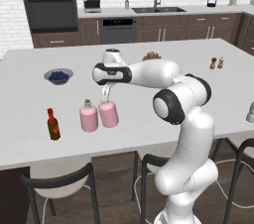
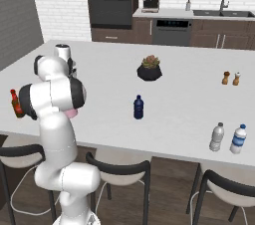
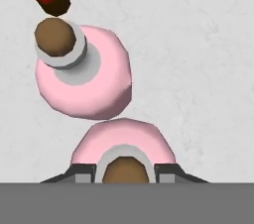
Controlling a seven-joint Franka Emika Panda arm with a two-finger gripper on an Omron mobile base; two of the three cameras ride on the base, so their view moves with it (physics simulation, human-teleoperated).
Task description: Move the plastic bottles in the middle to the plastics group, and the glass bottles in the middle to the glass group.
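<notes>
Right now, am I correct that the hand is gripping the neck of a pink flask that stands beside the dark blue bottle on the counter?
Not quite: the hand grips one pink flask, but its neighbour is the matching pink corked flask, not the dark blue bottle. The left base view shows the two flasks side by side; the blue bottle stands apart, seen in the right base view.

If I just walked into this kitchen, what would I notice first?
The big white robot arm bending over the counter, its gripper closed around the neck of a pink flask. That flask stands right beside a matching pink flask, with a dark brown beer bottle a little to their left. Further along the counter, a small dark blue bottle stands alone in the middle.
</notes>
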